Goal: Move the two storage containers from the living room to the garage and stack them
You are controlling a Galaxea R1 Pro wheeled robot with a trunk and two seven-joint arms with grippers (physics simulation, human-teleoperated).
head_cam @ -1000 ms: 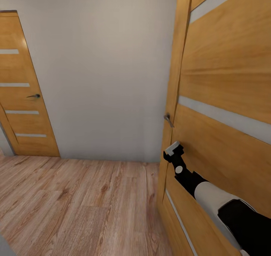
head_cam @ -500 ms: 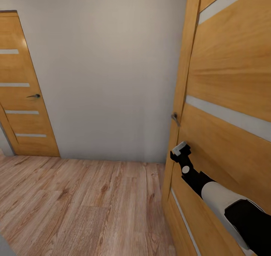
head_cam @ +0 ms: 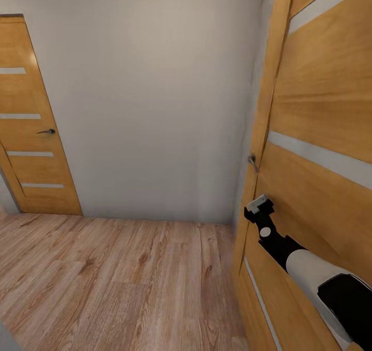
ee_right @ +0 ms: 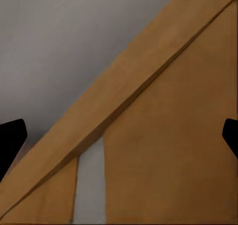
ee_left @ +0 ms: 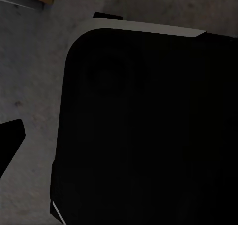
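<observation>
While my right arm (head_cam: pixel 305 268) reaches forward along the wooden door (head_cam: pixel 320 134) at my right, its end sits against the door face just below the metal lever handle (head_cam: pixel 252 162). The storage containers lie outside what I see here, so I cannot tell where they are.

In the right wrist view, my right fingers (ee_right: pixel 11 140) appear as two dark tips at opposite edges of the picture, spread wide, with nothing between them. Ahead of them are the door panel (ee_right: pixel 168 150), one pale inlaid strip (ee_right: pixel 89 185) and a grey wall (ee_right: pixel 59 41).

In the left wrist view, a large black rounded body (ee_left: pixel 148 130) with a pale edge blocks most of the picture. One dark tip of my left fingers (ee_left: pixel 10 138) shows at the border; I cannot tell how far they are open. Rough grey floor (ee_left: pixel 29 71) lies beneath.

In the head view, a plain grey wall (head_cam: pixel 150 97) faces me. A second wooden door (head_cam: pixel 31 123) with pale strips and a dark handle (head_cam: pixel 46 132) stands shut at the far left. Light wood plank flooring (head_cam: pixel 113 284) runs to the wall.
</observation>
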